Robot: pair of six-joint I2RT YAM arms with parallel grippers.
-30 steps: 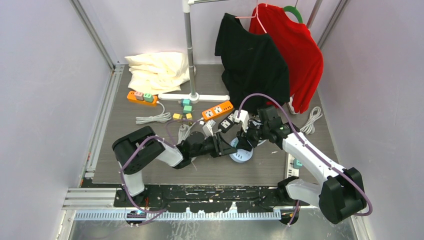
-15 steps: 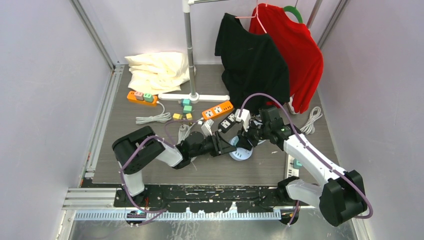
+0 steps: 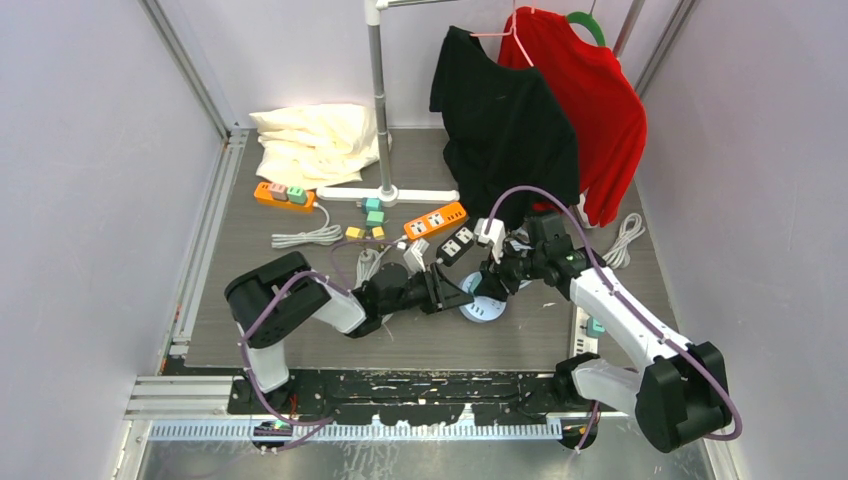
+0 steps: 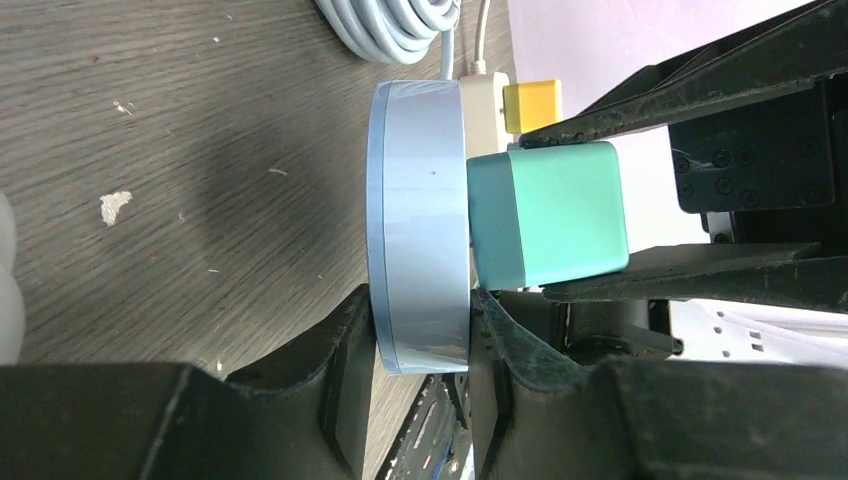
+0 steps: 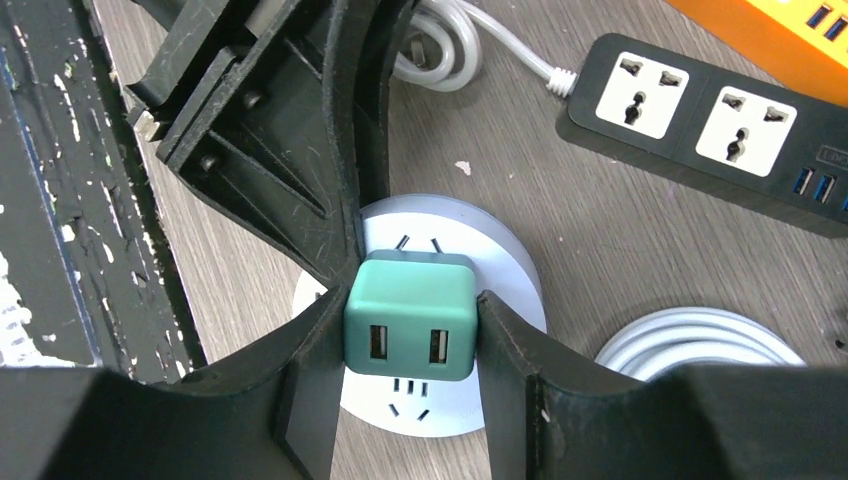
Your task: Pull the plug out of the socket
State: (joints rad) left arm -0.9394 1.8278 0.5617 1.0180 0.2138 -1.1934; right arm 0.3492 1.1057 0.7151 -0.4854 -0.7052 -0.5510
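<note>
Grey wood-grain desk (image 3: 225, 235) filled the overhead view. The round white socket (image 3: 485, 312) was held up above its middle, with my left hand (image 3: 462, 297) and right hand (image 3: 493, 284) meeting over it from either side. On the far side an orange power strip (image 3: 435, 220) and a black power strip (image 3: 456, 243) crowded close, and a black shirt (image 3: 505, 120) and a red shirt (image 3: 590, 110) hung behind them. Bare desk stayed open toward the near edge.

From my left wrist the socket (image 4: 420, 215) showed edge-on as a smooth pale grey-blue disc. My left hand (image 4: 420, 345) was clamped across its rim, one matte black finger on each face. The plug (image 4: 545, 214), a teal cube with rounded corners, sat seated against the socket's face, flat black fingers of my other hand above and below it. A yellow plug (image 4: 530, 105) and a glossy cable coil (image 4: 385, 25) lay just beyond.

From my right wrist the plug (image 5: 410, 300) showed two ports on its end. My right hand (image 5: 412, 322) was closed on it, scuffed fingers pressing both sides, with the white socket (image 5: 500, 260) beneath. The black power strip (image 5: 700, 120) lay apart, beyond the rim, and a ribbed cable coil (image 5: 700, 350) sat near its right edge.
</note>
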